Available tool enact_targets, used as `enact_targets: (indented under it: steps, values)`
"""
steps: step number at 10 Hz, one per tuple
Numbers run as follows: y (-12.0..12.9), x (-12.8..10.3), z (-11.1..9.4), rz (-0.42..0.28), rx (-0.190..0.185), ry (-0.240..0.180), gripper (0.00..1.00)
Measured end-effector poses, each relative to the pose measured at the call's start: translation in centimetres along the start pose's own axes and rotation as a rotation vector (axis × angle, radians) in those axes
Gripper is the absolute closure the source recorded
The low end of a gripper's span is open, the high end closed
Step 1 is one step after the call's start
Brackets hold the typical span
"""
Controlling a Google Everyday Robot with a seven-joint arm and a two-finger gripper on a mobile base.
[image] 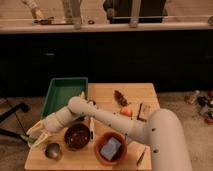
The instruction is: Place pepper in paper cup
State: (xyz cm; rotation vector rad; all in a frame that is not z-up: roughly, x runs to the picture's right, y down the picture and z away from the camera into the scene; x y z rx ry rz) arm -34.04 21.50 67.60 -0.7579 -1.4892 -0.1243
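Observation:
My gripper is at the table's front left corner, at the end of the arm that reaches leftward across the table. It sits right over the small off-white paper cup, which it partly covers. A sliver of light green, seemingly the pepper, shows at the gripper's tip by the cup's left rim. Most of the pepper is hidden, and I cannot tell if it is held or lies in the cup.
A shiny metal cup stands just right of the paper cup, then a dark brown bowl and a terracotta bowl holding a blue sponge. A green tray is behind. A small orange item lies mid-table.

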Motion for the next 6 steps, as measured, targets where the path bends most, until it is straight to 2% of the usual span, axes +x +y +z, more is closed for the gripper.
enact_targets:
  steps: [3, 6]
  values:
    - [-0.1, -0.4, -1.0, -0.014, 0.025, 0.005, 0.2]
    - [-0.3, -0.8, -3.1, -0.033, 0.073, 0.026, 0.2]
